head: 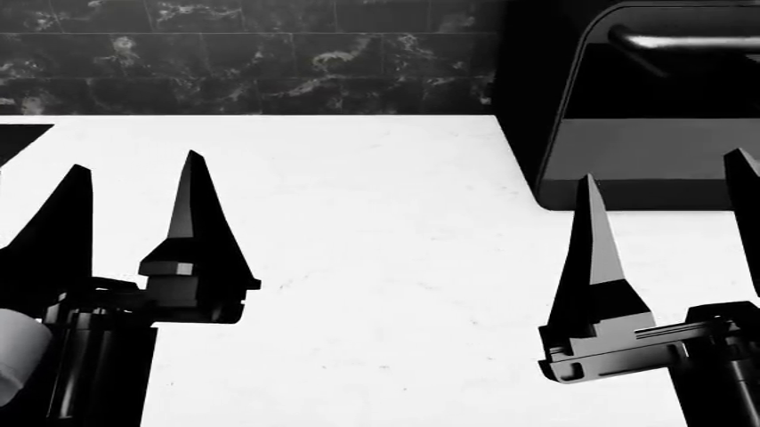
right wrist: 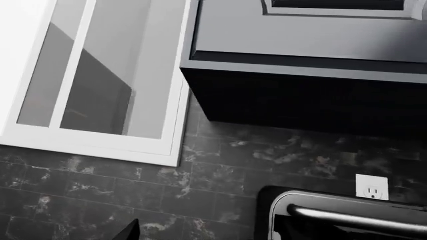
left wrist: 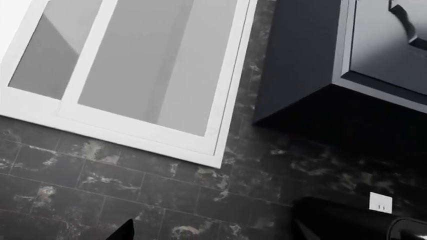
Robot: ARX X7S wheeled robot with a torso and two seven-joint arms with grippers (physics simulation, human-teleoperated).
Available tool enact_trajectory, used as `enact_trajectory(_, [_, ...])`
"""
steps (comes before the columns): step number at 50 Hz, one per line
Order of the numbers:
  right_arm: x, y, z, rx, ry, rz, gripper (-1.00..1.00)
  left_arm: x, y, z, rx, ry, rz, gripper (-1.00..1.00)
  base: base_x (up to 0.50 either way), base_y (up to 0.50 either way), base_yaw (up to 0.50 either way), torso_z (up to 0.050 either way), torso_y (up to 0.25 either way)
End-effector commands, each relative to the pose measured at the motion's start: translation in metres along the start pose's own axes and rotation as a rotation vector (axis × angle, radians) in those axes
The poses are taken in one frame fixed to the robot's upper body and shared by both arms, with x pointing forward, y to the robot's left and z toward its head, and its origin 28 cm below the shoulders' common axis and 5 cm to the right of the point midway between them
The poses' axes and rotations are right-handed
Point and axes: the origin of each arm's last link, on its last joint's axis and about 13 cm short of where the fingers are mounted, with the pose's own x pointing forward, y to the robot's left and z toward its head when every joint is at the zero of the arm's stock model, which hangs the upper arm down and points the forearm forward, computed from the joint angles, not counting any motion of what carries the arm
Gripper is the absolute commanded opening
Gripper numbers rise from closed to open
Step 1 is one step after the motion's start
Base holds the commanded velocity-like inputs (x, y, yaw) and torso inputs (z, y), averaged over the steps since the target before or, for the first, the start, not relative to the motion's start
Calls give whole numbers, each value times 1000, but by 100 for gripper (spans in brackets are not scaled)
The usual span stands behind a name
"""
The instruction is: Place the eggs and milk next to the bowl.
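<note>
Head view: left gripper (head: 133, 191) and right gripper (head: 667, 191) w/ fingers spread apart, nothing between, above white table (head: 380, 267). Dark appliance w/ metal handle (head: 647, 107) at back right. Eggs, milk, bowl not visible. Wrist views: white-framed window (left wrist: 133, 75), dark marble tiles (right wrist: 100, 190), wall outlet (right wrist: 371, 187).

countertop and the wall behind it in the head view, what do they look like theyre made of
The countertop looks like white stone or a stone-look composite: matte, near-uniform white with only faint specks. The wall looks like dark marble tile with a slight gloss: black rectangles with pale cloudy veins and thin grout lines. Being a render, both are surface looks only.
</note>
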Motion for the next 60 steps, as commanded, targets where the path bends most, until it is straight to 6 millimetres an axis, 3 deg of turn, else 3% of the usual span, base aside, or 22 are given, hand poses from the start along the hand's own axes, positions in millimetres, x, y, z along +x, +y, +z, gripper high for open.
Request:
enact_trajectory(1, [0, 0, -1, 0, 1, 1, 100, 0, 0, 0, 1, 1, 1, 100, 0, -324, 0, 0, 0])
enact_trajectory(60, [1, 0, -3, -6, 2, 9, 100, 1, 1, -2, 4, 3, 7, 100, -1, -351, 0, 0, 0])
